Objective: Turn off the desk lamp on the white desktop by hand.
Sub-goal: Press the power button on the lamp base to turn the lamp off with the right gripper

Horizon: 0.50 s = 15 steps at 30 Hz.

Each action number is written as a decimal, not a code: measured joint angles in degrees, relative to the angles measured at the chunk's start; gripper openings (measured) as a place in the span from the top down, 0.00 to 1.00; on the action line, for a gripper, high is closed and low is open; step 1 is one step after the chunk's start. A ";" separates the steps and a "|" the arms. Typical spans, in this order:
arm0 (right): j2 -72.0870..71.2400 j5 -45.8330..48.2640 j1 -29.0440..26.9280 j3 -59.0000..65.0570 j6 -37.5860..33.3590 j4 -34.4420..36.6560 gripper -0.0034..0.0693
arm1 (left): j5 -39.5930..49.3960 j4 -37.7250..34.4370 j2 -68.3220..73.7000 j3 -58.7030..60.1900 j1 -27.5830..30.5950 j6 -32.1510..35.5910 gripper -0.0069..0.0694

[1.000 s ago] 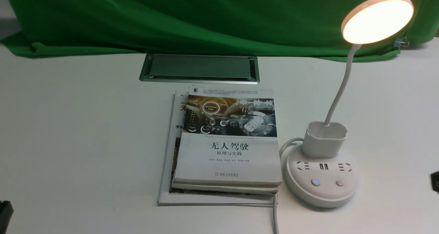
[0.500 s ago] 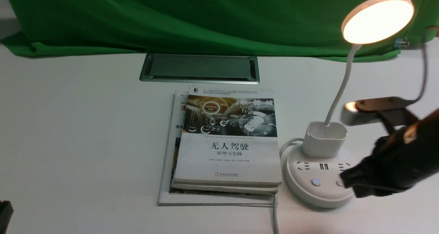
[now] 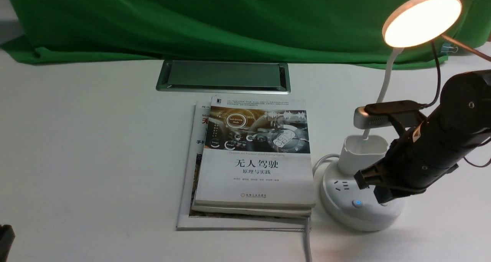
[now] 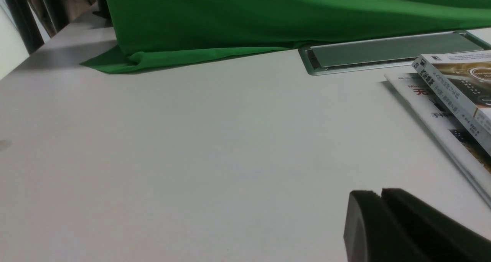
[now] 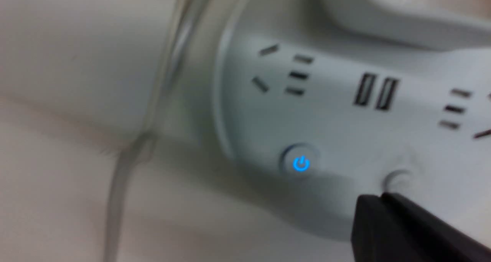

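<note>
My left hand (image 4: 383, 219) lies nearest, jaws together, well above the table (image 3: 96, 158). My right hand (image 3: 379, 198), jaws also together, angles down onto the desk lamp's (image 3: 345, 216) round base right of the books (image 3: 255, 158), seemingly touching its plain button (image 5: 399, 175). Farther back, the lamp's head (image 3: 422, 20) glows.

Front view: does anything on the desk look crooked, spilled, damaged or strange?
Only the book stack: its thin bottom magazine sticks out to the left, not squared with the books above. Nothing looks spilled or broken. The desk lamp stands upright, lit.
</note>
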 joint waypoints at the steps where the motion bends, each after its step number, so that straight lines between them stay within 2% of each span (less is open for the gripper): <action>1: 0.36 0.00 -0.33 -0.05 0.04 -0.14 0.90 | 0.00 0.00 0.00 0.00 0.00 0.00 0.88; 15: 1.12 -0.99 -0.62 -0.23 0.16 -0.63 0.89 | 0.00 0.00 0.00 0.00 0.00 0.07 0.88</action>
